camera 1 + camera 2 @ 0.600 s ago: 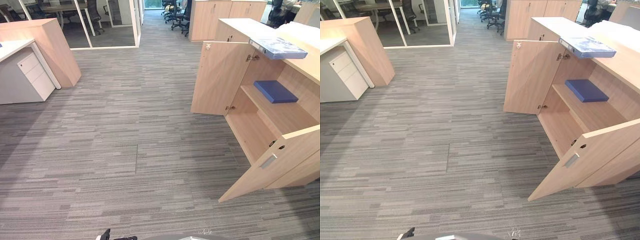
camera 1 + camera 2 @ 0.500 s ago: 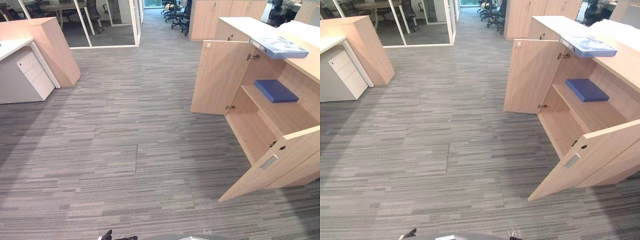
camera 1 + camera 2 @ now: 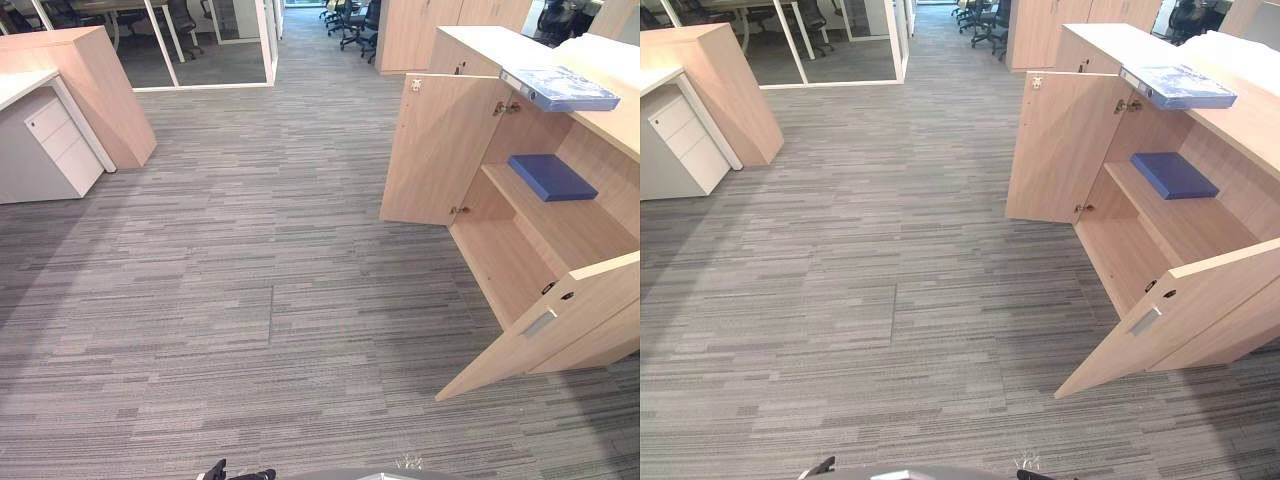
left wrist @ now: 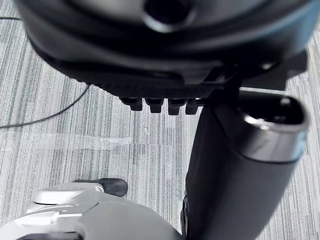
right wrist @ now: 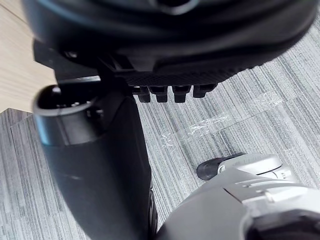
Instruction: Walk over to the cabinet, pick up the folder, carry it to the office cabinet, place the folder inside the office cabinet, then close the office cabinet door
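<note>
Left hand (image 4: 165, 60): fingers (image 4: 160, 105) hang relaxed in a loose row beside the thumb, with nothing between them and only carpet (image 3: 250, 250) beneath. Empty.

Right hand (image 5: 165, 55): same posture, loose and empty, hanging over carpet.

Folder (image 3: 560, 88): lies flat on top of the cabinet (image 3: 470, 45), its corner jutting out over the open compartment. It is well apart from both hands and untouched.

Cabinet: both doors stand open. The far door (image 3: 435, 150) is swung out toward the aisle, and the near door (image 3: 540, 330) is angled out over the carpet. Inside, a dark blue pad (image 3: 550, 177) lies on the shelf (image 3: 570, 225). The floor of the compartment below looks bare.

Change over the last half second: the whole view has shifted slightly, with the far desks and the glass partition sitting a touch higher in frame. That is head motion, not object motion. The folder, the pad and both doors hold the same places relative to the cabinet.

Judgement: this is the walk-in phase and nothing is grasped yet. The next step calls for closing on the cabinet top without clipping the near door, which sits in the path.
</note>
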You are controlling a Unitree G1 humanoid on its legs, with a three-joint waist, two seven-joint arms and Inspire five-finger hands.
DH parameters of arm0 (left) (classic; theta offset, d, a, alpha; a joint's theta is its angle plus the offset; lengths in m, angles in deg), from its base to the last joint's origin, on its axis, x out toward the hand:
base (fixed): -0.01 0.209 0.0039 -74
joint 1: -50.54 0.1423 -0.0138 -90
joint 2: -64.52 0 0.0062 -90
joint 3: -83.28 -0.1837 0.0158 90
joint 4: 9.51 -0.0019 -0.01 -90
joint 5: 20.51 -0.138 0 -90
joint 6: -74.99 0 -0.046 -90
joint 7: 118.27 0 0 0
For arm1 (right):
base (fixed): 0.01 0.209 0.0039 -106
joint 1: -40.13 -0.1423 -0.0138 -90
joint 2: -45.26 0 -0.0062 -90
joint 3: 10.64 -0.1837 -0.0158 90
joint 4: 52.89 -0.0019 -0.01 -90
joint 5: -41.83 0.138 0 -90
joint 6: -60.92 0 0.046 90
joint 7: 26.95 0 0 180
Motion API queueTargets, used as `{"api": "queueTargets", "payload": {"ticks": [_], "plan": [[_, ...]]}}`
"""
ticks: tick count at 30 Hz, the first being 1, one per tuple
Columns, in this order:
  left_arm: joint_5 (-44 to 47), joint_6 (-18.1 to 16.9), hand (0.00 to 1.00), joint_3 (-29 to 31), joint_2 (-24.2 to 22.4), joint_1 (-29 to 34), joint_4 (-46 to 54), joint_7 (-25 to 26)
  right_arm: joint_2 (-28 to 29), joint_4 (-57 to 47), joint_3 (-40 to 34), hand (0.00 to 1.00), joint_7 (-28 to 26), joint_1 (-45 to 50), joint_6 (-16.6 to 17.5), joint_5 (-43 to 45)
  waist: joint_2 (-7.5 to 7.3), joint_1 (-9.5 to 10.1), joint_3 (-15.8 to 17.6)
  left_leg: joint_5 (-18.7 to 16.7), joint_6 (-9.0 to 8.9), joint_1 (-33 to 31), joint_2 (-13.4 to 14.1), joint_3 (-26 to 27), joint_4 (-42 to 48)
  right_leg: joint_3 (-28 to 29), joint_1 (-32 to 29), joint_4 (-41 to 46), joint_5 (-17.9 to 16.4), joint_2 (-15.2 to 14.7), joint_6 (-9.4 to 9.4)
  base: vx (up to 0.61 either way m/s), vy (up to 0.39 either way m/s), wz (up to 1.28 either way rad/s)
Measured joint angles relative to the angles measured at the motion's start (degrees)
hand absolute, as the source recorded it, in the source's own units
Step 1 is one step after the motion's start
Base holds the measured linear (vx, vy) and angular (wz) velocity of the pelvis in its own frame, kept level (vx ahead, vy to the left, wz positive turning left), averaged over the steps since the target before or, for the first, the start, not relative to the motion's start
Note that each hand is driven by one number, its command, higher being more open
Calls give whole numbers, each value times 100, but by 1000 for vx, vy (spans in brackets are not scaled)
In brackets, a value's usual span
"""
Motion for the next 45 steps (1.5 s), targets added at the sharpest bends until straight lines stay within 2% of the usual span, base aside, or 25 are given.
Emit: {"api": "queueTargets", "payload": {"ticks": [6, 15, 17, 19, 21, 22, 23, 24, 26, 29, 31, 32, 33, 34, 35, 36, 37, 38, 39, 40, 41, 42, 43, 44, 45], "plan": [[-69, -67, 100, 1, -16, 13, 32, 191, -14, -14, 188, 100, 180, -13, 142, -195, -7, 1, 34, -1, -2, -16, 11, -7, 0, -6, -11, -9, 1, 14, -1, 0, 0, 0], [-218, -63, 100, 122, -58, 19, 56, 357, 32, 1, -71, 100, 165, -16, 73, -140, -18, 0, 52, -5, -8, -21, 13, -18, 10, -19, -6, -10, -1, 14, 1, 0, 0, 0], [-214, -63, 100, 164, -58, 10, 60, 357, 41, 3, -73, 100, 160, -28, 72, -138, -37, -2, 71, -76, -90, -122, 15, -24, 164, -29, -29, 4, -5, 9, -1, -15, -7, 2], [-174, -65, 100, 404, -119, 2, 176, 375, 52, -2, -83, 100, 150, -63, 72, -135, -41, -4, 115, -425, -172, -555, 59, -23, 881, -58, -197, 162, -87, 29, -65, -43, -17, 5], [23, -67, 100, 806, -295, 10, 465, 367, 65, -76, -223, 100, 154, -79, 65, -109, 33, 20, 349, -945, -436, -1162, 266, 81, 2340, -127, -252, 479, -342, 140, -247, -68, -14, 10], [73, -74, 100, 939, -345, 13, 534, 349, 68, -104, -219, 100, 159, -61, 52, -102, 23, 25, 368, -967, -473, -1399, 327, 208, 2883, -148, -247, 524, -382, 144, -284, -60, -11, 7], [257, -88, 100, 1194, -442, 41, 731, 319, 62, -147, -169, 100, 163, -36, 13, -49, 23, 42, 433, -895, -470, -1929, 493, 424, 3995, -142, -146, 559, -425, 162, -345, 5, -4, -6], [485, -131, 100, 1385, -556, 120, 869, 290, 46, -164, -159, 100, 171, -34, -29, 28, 49, 70, 478, -936, -382, -2251, 677, 576, 4737, -111, -5, 589, -480, 162, -384, 49, 2, -10], [695, -222, 100, 1398, -629, 170, 976, 283, 23, -181, -163, 100, 178, -26, -46, 36, 55, 120, 455, -1055, -407, -2532, 838, 622, 4760, -17, 107, 609, -560, 81, -338, 139, 42, -24], [696, -250, 100, 1432, -685, 130, 1056, 221, 27, -258, -152, 100, 175, -75, -45, 44, 63, 211, 454, -965, -420, -2874, 901, 535, 3501, 260, 125, 579, -701, -201, -186, 239, 148, -37], [692, -251, 100, 1438, -709, 74, 1051, 229, -2, -266, -161, 100, 183, -63, -63, 43, 117, 212, 425, -517, -538, -3097, 936, 311, 2285, 394, 160, 534, -892, -428, 39, 371, 291, -32], [691, -251, 100, 1438, -722, 72, 1050, 237, -10, -266, -178, 100, 187, -54, -71, 43, 142, 212, 410, -396, -589, -3123, 977, 232, 1977, 436, 182, 534, -983, -478, 117, 362, 332, -40], [692, -252, 100, 1439, -734, 72, 1031, 267, -6, -258, -270, 100, 202, -20, -94, 43, 182, 212, 390, -242, -676, -3108, 1057, 197, 1661, 517, 324, 546, -1201, -602, 277, 397, 367, -40], [690, -249, 100, 1436, -669, 85, 962, 278, 65, -191, -497, 100, 219, 25, -120, 43, 171, 217, 299, 269, -670, -3114, 946, 312, 2016, 540, 560, 540, -1393, -884, 354, 521, 467, -50], [682, -223, 100, 1422, -631, 73, 916, 278, 86, -44, -794, 100, 217, 17, -144, 36, 100, 240, 174, 325, -584, -3160, 806, 385, 2310, 579, 606, 585, -1406, -1069, 328, 472, 400, -43], [668, -203, 100, 1397, -579, 72, 883, 279, 126, 13, -993, 100, 181, -17, -179, 40, 24, 237, 69, 138, -403, -3169, 690, 492, 2461, 594, 564, 715, -1371, -1224, 319, 497, 408, -40], [550, -169, 100, 1346, -486, 37, 804, 298, 218, 18, -1251, 100, 153, -36, -218, 39, -82, 159, -90, -78, -219, -3089, 469, 657, 2572, 553, 382, 1171, -1227, -1518, 455, 404, 326, -32], [492, -162, 100, 1323, -416, 3, 738, 285, 259, 94, -1423, 100, 145, -103, -237, 38, -162, 146, -94, -184, -38, -2862, 292, 801, 2572, 576, 271, 1705, -1177, -1724, 535, 625, 468, -42], [448, -119, 100, 1197, -323, -22, 662, 275, 284, 190, -1588, 100, 135, -161, -289, 37, -263, 146, -106, -303, 155, -2421, 48, 995, 2434, 566, -3, 2712, -972, -1973, 478, 425, 305, -42], [435, -103, 100, 1087, -286, -22, 632, 266, 282, 210, -1666, 100, 128, -188, -305, 39, -273, 145, -106, -352, 229, -2183, -54, 1051, 2331, 550, -198, 3257, -724, -2088, 343, 615, 441, -61], [411, -106, 100, 880, -260, -4, 594, 232, 229, 162, -1694, 100, 110, -276, -294, 43, -209, 120, -125, -453, 353, -1586, -235, 1245, 1930, 298, -776, 4561, 124, -2448, -195, 397, 306, -50], [398, -104, 100, 830, -261, -12, 586, 220, 209, 103, -1668, 100, 106, -331, -280, 42, -174, 87, -111, -464, 368, -1382, -283, 1294, 1781, 48, -938, 4975, 265, -2597, -406, 563, 431, -43], [392, -107, 100, 690, -252, -56, 558, 179, 142, -20, -1515, 100, 106, -452, -261, 40, -93, -40, -49, -464, 368, -962, -352, 1298, 1477, -721, -1207, 5588, 100, -2909, -509, 345, 262, -18], [385, -110, 100, 603, -256, -96, 517, 162, 89, -30, -1413, 100, 110, -507, -243, 40, -35, -65, -6, -463, 369, -743, -346, 1294, 1351, -1054, -1280, 5722, -76, -2943, -458, 375, 263, -27], [358, -108, 100, 395, -251, -130, 452, 123, 12, -60, -1184, 100, 154, -606, -196, 40, 107, -50, 79, -460, 366, -365, -280, 1327, 1106, -1587, -1325, 5607, -510, -2805, -128, 320, 188, -35]]}}
